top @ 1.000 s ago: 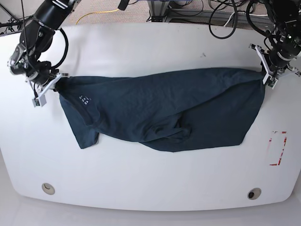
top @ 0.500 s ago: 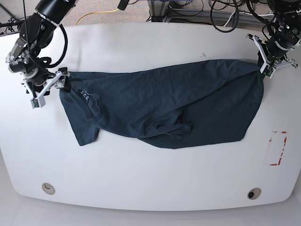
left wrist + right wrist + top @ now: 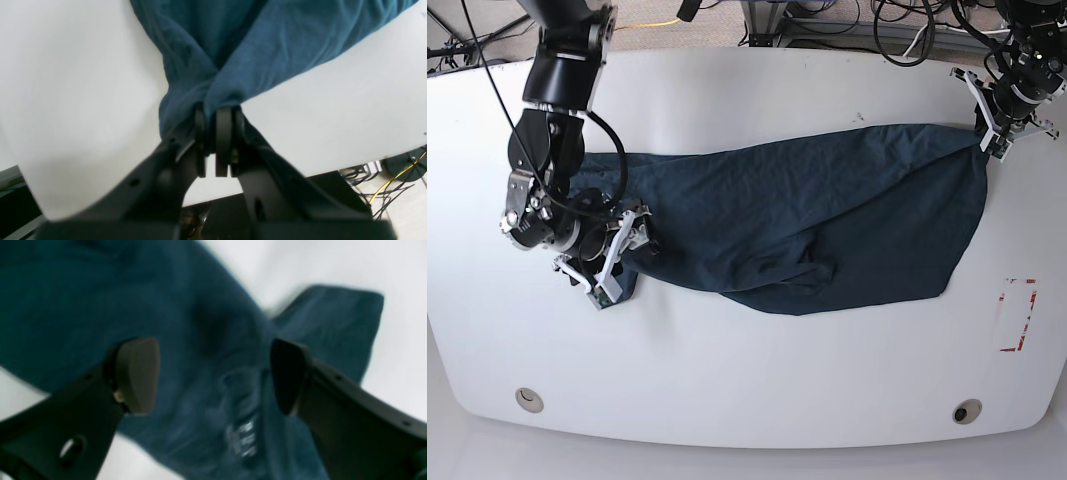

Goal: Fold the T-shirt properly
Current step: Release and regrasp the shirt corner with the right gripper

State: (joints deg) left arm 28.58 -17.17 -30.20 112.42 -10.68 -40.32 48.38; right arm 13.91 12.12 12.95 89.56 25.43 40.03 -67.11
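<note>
The dark navy T-shirt (image 3: pixel 807 220) lies spread and creased across the white table (image 3: pixel 747 370). At its far right corner my left gripper (image 3: pixel 988 142) is shut on a bunched fold of the cloth; the left wrist view shows the fabric (image 3: pixel 233 50) pinched between the pads (image 3: pixel 223 133). My right gripper (image 3: pixel 615 260) is open over the shirt's left end, near the sleeve. In the right wrist view its fingers (image 3: pixel 138 373) stand wide apart above the cloth (image 3: pixel 66 306), with a small neck label (image 3: pixel 243 436) below and nothing between them.
A red-marked rectangle (image 3: pixel 1017 315) sits on the table at the right. Two round holes (image 3: pixel 528 399) (image 3: pixel 967 411) lie near the front edge. Cables (image 3: pixel 907 35) and frame parts run behind the back edge.
My right gripper has opened, let go of the shirt's left corner and swung forward and to the right over the sleeve. The left end of the shirt now lies flat. My left gripper keeps its hold.
</note>
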